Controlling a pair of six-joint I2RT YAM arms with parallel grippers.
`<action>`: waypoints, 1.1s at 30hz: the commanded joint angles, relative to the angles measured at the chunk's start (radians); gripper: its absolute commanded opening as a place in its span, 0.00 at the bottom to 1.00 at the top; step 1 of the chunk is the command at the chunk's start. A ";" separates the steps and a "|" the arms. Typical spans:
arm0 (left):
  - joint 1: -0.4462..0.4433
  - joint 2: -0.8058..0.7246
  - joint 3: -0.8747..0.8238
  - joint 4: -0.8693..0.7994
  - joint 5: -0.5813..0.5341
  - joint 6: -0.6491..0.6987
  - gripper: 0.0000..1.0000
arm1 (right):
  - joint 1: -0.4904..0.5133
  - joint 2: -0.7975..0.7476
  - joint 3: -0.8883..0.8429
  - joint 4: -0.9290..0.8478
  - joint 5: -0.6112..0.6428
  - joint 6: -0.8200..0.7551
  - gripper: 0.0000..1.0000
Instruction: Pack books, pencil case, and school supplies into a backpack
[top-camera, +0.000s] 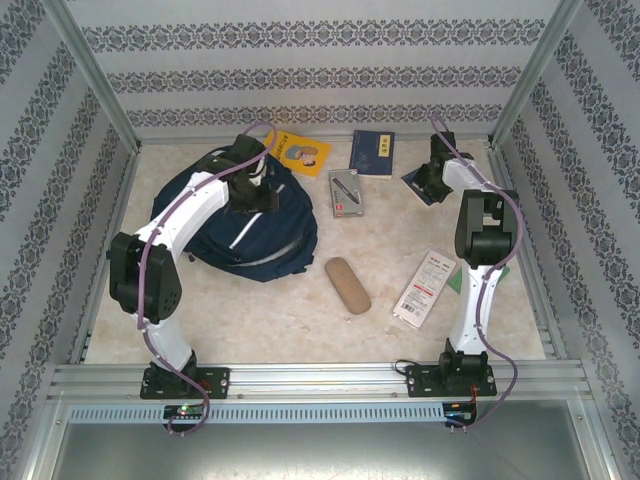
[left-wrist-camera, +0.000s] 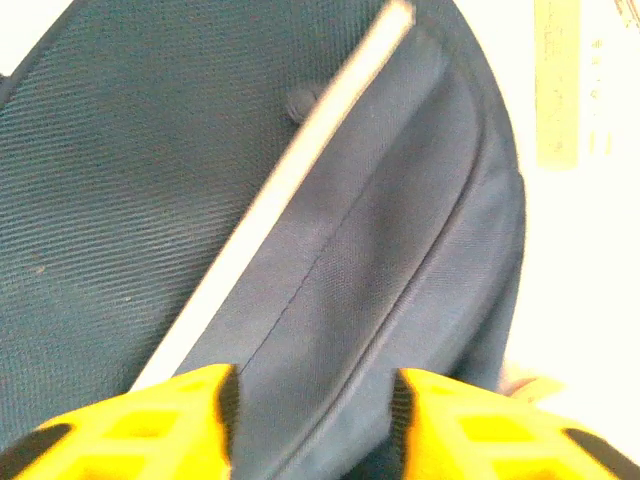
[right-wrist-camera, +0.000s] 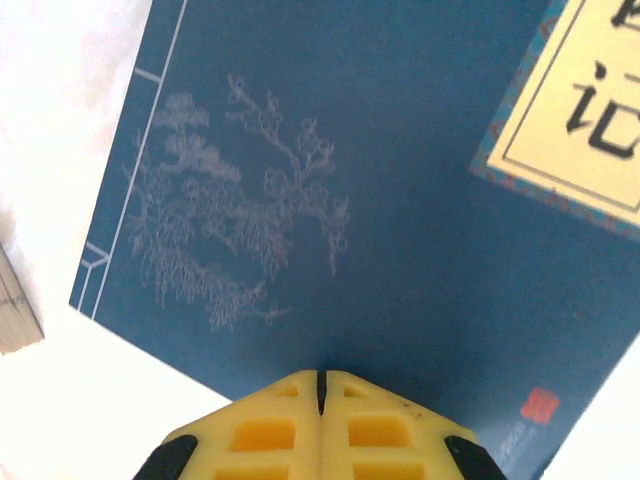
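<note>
**Left fingers spread over the backpack, right fingers shut above a navy book**

Nearest, the pencil case (top-camera: 347, 285) and the white packet (top-camera: 424, 288) lie apart on the pale marbled tabletop (top-camera: 250, 300), with a small green item (top-camera: 456, 283) just beside the packet. Further back on the left lies the backpack (top-camera: 245, 228). The left gripper (left-wrist-camera: 315, 400) hovers over its fabric, fingers spread and empty, probably to work at its opening. The grey box (top-camera: 345, 192) sits to the right of the backpack. At the far right, the right gripper (right-wrist-camera: 320, 390), fingers pressed together, is over the edge of a navy book (right-wrist-camera: 400, 200), perhaps to shift it. A yellow book (top-camera: 303, 155) and a second navy book (top-camera: 372, 153) lie farthest back, below the patterned walls (top-camera: 320, 75).
</note>
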 joint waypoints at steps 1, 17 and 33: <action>0.009 -0.052 0.009 0.001 0.008 -0.024 0.54 | -0.006 0.019 0.030 -0.077 -0.043 0.001 0.00; -0.023 0.039 0.063 0.079 0.098 -0.080 0.57 | 0.086 -0.390 -0.602 0.070 -0.214 0.038 0.00; -0.273 0.368 0.381 0.194 0.199 -0.115 0.55 | 0.079 -0.776 -0.805 0.054 -0.154 -0.016 0.31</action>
